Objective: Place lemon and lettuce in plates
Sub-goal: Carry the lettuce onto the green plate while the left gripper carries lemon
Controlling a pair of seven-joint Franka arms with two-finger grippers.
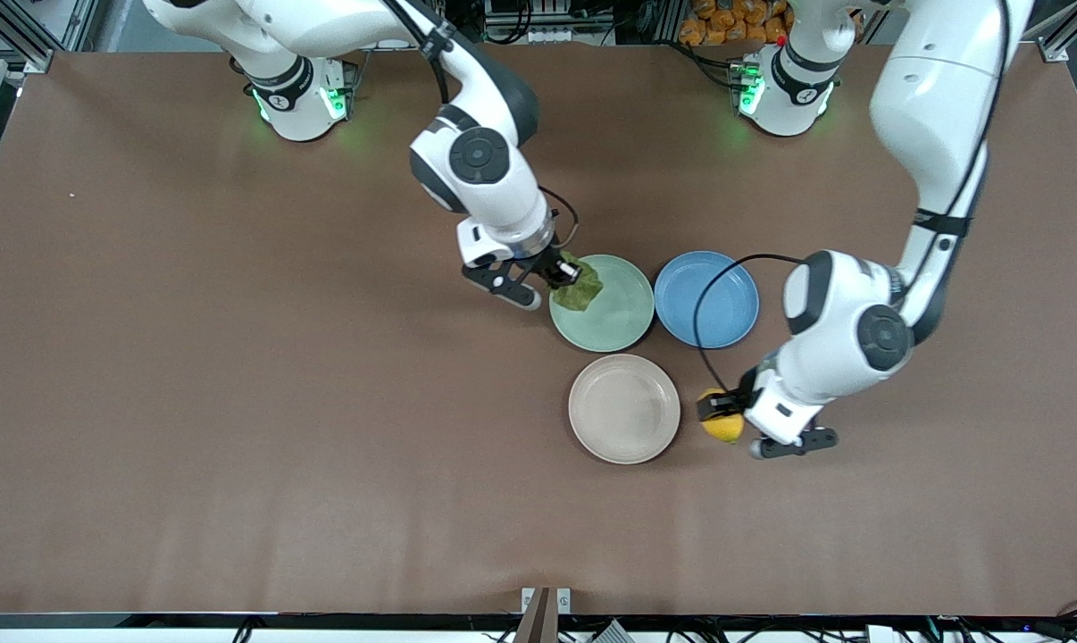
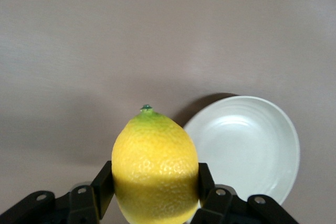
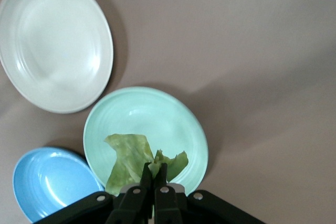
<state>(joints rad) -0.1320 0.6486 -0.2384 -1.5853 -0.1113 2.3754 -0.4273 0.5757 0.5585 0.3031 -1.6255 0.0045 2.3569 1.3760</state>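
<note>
My right gripper point(image 1: 563, 272) is shut on the lettuce point(image 1: 580, 284), a crinkled green leaf that hangs over the rim of the mint green plate point(image 1: 614, 313). The right wrist view shows the lettuce point(image 3: 131, 161) pinched between the fingers over that plate point(image 3: 157, 119). My left gripper point(image 1: 717, 413) is shut on the lemon point(image 1: 724, 427) and holds it over the bare table beside the beige plate point(image 1: 625, 408), toward the left arm's end. The left wrist view shows the lemon point(image 2: 155, 166) between the pads, with the beige plate point(image 2: 247, 145) past it.
A blue plate point(image 1: 706, 298) lies beside the mint plate, toward the left arm's end. It also shows in the right wrist view point(image 3: 50, 182), as does the beige plate point(image 3: 52, 40). The three plates sit close together. The brown table point(image 1: 235, 402) spreads wide around them.
</note>
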